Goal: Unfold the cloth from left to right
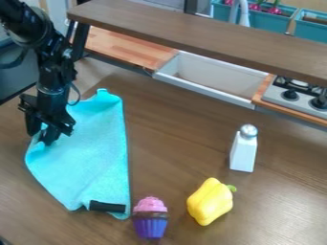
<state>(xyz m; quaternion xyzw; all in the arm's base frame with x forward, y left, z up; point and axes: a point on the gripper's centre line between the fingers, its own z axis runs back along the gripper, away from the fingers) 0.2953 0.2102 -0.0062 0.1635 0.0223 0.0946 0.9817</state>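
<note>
Lying on the brown tabletop (179,129), toward the left of the view: a bright turquoise cloth (96,153), narrow at the far end, wider through the middle, with a fairly straight right edge and a slanting lower left edge. Across its near end, a short black strip (107,206).

Down from the upper left, the black arm (48,72), ending in the pincer (43,134) at the cloth's left edge, low over the fabric. Cannot tell whether clenched on the cloth or released.

Just beside the cloth's near right corner, a toy cupcake (150,215), upright, with pink top and purple base. Near it on the right, a yellow pepper (209,201) with a green stem. Farther back and to the right, a white shaker (243,150) with a silvery cap, standing upright.

Behind, a pale sink (207,79) set in a wooden counter, with a stove (300,98) to its right. Above these, a long brown shelf (204,31).
</note>
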